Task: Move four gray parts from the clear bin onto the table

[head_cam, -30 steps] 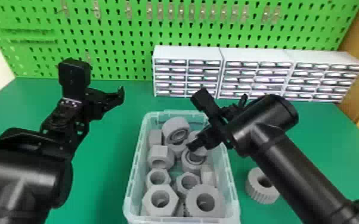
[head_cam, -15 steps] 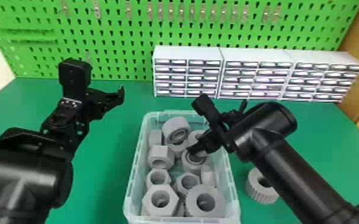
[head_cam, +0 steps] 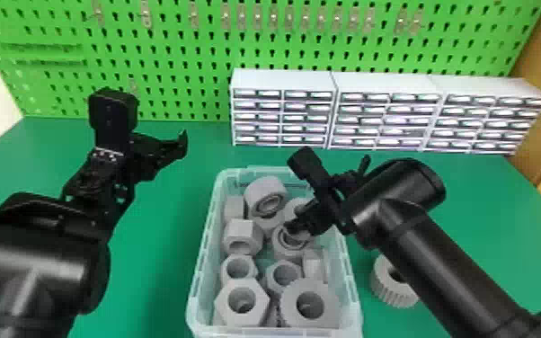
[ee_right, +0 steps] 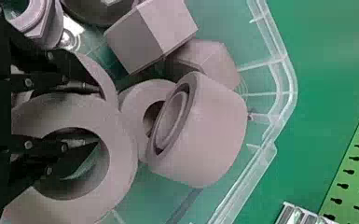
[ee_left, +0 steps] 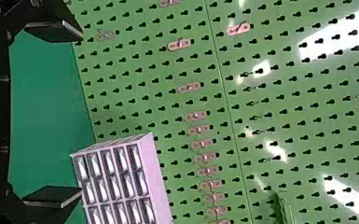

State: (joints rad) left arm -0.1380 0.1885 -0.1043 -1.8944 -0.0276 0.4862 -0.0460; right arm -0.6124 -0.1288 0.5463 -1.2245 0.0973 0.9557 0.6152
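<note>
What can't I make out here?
- Head view: part of the table gear, behind the right arm.
- Head view: the bin, its near wall cut off by the bottom edge.
- Head view: lower parts, under others.
- Right wrist view: part of the ring, behind the right gripper.

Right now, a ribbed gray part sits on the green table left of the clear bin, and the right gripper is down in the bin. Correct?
Wrong side: the head view shows the ribbed gray part on the table right of the clear bin. The right gripper is indeed down in it.
</note>
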